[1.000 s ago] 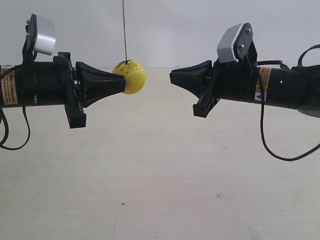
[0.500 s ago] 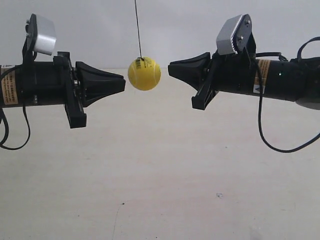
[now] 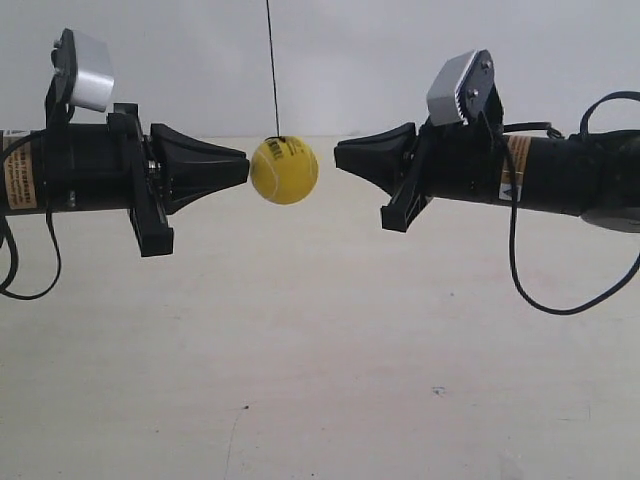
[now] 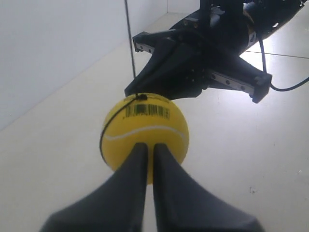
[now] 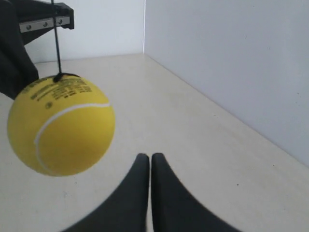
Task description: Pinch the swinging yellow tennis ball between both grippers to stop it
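Between the two facing arms, the yellow tennis ball (image 3: pixel 284 170) hung on its string (image 3: pixel 272 70), against the tip of the left gripper (image 3: pixel 243 166) and just short of the right gripper (image 3: pixel 338 155), each with its fingers pressed together into a blunt wedge, apparently for pinching it.

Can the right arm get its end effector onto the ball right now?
Probably yes. Only open air separates the right end effector from the ball, though its wrist view shows the ball off to one side of the tips.
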You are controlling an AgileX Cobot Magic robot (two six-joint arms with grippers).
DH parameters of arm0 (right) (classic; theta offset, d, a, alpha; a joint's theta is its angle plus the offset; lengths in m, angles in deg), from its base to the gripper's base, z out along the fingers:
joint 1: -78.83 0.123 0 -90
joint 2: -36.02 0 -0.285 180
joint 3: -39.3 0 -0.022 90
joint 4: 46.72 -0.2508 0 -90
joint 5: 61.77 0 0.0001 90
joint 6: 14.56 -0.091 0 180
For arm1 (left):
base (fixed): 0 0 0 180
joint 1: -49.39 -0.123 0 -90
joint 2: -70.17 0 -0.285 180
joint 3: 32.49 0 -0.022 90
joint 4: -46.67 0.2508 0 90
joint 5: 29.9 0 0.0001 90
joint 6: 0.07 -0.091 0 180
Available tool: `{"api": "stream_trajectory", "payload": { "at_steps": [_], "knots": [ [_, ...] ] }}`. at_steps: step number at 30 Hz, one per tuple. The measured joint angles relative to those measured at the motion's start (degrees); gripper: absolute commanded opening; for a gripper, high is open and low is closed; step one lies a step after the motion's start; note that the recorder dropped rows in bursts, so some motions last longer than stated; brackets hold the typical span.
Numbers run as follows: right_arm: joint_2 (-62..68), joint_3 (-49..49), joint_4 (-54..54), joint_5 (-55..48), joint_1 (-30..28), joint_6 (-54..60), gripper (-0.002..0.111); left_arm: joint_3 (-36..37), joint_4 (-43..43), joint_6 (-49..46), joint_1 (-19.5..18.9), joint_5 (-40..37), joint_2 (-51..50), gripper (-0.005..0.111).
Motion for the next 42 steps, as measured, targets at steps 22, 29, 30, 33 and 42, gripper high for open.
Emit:
{"api": "stream_trajectory", "payload": {
  "at_steps": [22,29,30,33,42],
  "knots": [
    [0.0,1.7,0.7,-2.2,4.6,-0.1,0.000,0.0,0.0,-1.3,0.0,0.3,-3.3,0.005],
    [0.0,1.7,0.9,-2.4,4.6,0.5,0.000,0.0,0.0,-1.4,0.0,0.3,-3.3,0.005],
    [0.0,1.7,0.9,-2.4,4.6,0.8,0.000,0.0,0.1,-1.4,0.0,0.3,-3.3,0.005],
    [0.0,1.7,0.9,-3.2,4.6,1.7,0.000,0.0,0.5,-1.4,0.0,-0.2,-3.1,0.005],
    [0.0,1.7,0.0,-4.8,4.6,2.6,0.000,0.0,0.4,-1.4,0.0,-4.6,0.3,0.005]
  ]
}}
